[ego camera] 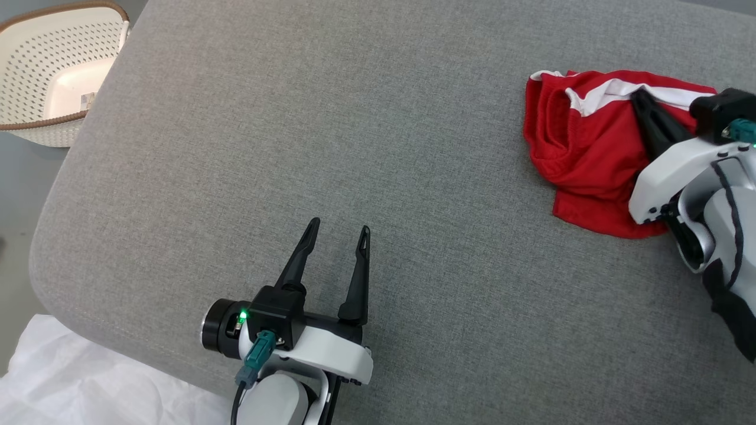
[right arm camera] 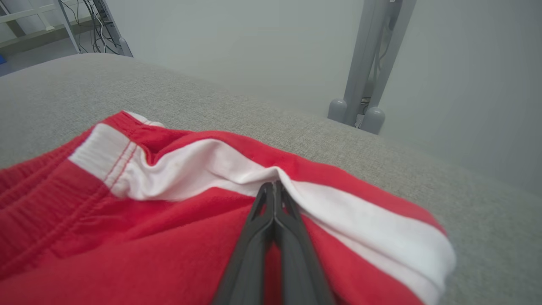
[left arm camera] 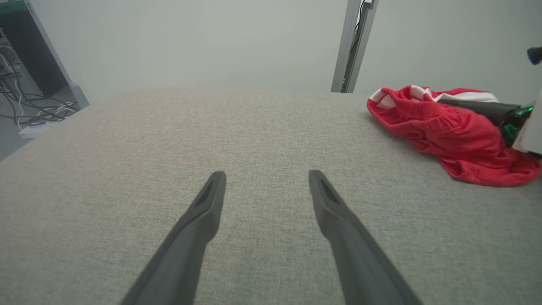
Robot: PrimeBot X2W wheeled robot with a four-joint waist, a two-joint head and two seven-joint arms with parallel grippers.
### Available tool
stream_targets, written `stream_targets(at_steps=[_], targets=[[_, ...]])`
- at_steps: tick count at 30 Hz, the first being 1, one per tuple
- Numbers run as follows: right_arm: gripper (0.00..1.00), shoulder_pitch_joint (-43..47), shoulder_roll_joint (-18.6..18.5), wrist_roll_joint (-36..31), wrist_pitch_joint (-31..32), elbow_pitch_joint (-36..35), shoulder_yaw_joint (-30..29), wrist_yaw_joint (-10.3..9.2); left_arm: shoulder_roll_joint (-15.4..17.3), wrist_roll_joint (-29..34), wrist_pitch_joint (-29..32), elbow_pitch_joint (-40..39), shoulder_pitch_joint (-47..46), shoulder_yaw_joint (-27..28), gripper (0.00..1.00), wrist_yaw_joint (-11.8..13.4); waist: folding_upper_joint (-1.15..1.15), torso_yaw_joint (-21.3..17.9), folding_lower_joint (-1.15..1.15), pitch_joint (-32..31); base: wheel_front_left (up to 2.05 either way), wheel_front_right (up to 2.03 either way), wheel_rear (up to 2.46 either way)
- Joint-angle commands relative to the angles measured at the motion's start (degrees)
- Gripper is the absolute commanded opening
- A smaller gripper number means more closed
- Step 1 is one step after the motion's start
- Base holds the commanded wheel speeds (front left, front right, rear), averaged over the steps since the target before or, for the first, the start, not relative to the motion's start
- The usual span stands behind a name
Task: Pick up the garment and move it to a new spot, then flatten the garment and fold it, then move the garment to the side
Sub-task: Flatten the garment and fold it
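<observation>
The garment (ego camera: 585, 153) is a crumpled pair of red shorts with a white stripe, lying at the far right of the grey padded surface (ego camera: 354, 147). My right gripper (ego camera: 638, 94) reaches over it from the right, shut, its tips pinching a raised fold of the white stripe. In the right wrist view the closed right gripper (right arm camera: 274, 186) meets the puckered garment (right arm camera: 127, 220). My left gripper (ego camera: 339, 227) stands open over bare fabric near the front edge, well left of the shorts. In the left wrist view the left gripper (left arm camera: 266, 178) holds nothing, with the garment (left arm camera: 449, 131) at the right.
A white perforated basket (ego camera: 59, 71) stands off the surface at the far left. A white sheet (ego camera: 71, 378) lies below the front left corner. A grey post (left arm camera: 353, 42) rises behind the far edge, and cables (left arm camera: 25, 106) lie on the floor.
</observation>
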Motion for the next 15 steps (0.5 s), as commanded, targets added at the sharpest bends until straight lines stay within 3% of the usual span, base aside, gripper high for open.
stream_targets(at_steps=[1,15], targets=[[0.0,2.3,0.6,0.2,0.0,-0.4,0.5,0.02,0.2,-0.2,-0.1,0.2,-0.6,0.3,1.0,0.5,0.0,-0.4,0.0,0.0,0.0,0.0,0.0],[0.0,14.9,3.3,0.2,0.2,-1.0,0.5,0.02,0.2,1.1,-0.1,2.3,0.0,2.3,1.0,-0.7,0.0,-4.4,0.0,-4.7,0.0,0.0,0.0]])
